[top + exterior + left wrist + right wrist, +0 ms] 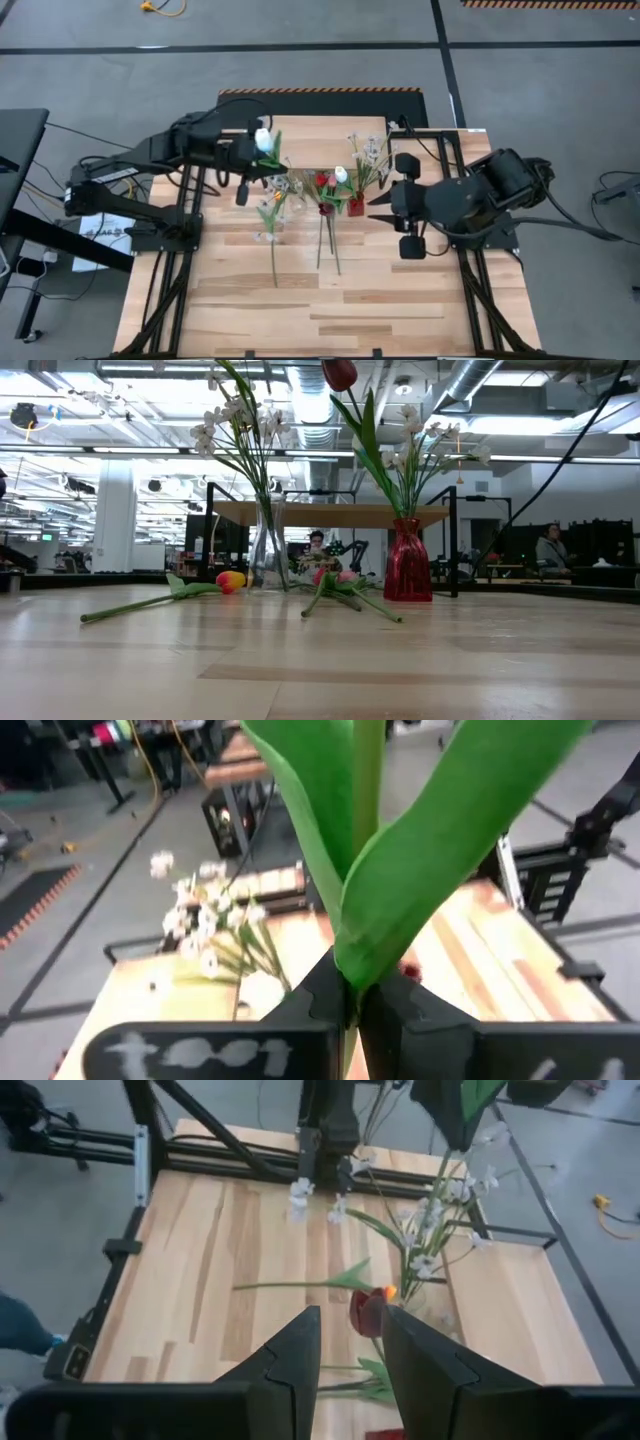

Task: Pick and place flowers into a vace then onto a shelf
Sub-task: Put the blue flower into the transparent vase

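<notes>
Left gripper (250, 142) is hanging above the far-left part of the bench (400, 300), just left of and behind the clear vase (268, 555). Its fingers (320, 995) are clamped on the green stem of a white tulip (263, 137); in the left wrist view the stem is running straight up between them, broad leaves spreading just past the tips. Stem's long axis is standing roughly upright across the fingers, bloom end above the gripper. The clear vase is already holding a spray of small white blossoms (232, 415), so its mouth is crowded.

Moving right of the clear vase: four loose flowers are lying flat on the bench in front of it, stems pointing toward the near edge — an orange-yellow tulip (230, 581) closest to the vase, three more just right of it.

Right again: the red vase (407, 560) is standing beside the clear vase, carrying a red tulip (339, 373) and another white spray (430, 445). The shelf (330, 513) is sitting behind both vases.

Right gripper (385, 207) is hovering just right of the red vase, fingers (290, 1365) part-way apart and gripping nothing, aimed across at the red tulip.

Judgement: the turning relation is the held stem's foot relative to the clear vase mouth; the left arm is plainly the nearer one, and the stem needs to be carried over that mouth and lowered.
</notes>
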Tool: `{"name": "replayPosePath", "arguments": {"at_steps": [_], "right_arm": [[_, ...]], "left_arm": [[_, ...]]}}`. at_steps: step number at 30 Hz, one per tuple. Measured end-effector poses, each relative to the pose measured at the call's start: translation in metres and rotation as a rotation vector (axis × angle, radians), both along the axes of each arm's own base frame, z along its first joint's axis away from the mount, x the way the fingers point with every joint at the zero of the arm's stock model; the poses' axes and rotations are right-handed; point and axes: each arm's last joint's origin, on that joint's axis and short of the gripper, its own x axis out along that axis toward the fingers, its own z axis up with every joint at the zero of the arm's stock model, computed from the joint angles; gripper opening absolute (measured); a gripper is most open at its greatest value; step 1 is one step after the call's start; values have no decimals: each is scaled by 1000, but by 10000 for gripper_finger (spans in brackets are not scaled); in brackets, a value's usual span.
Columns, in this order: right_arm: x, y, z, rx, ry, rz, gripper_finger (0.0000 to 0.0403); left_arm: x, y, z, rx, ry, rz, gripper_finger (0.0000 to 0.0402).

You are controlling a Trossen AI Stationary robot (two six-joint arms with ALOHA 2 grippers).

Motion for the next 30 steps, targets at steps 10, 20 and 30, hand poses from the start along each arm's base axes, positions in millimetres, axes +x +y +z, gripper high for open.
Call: {"name": "replayPosePath", "arguments": {"at_steps": [10,20,30], "right_arm": [[2,-3,0,3,-48,-140,101],[62,-27,-2,-62,-205,-268,101],[124,-55,-24,-33,-247,-248,104]], "left_arm": [[0,24,-6,8,34,13,0],[-3,23,-5,26,13,-60,0],[-3,21,-8,17,11,-154,0]]}}
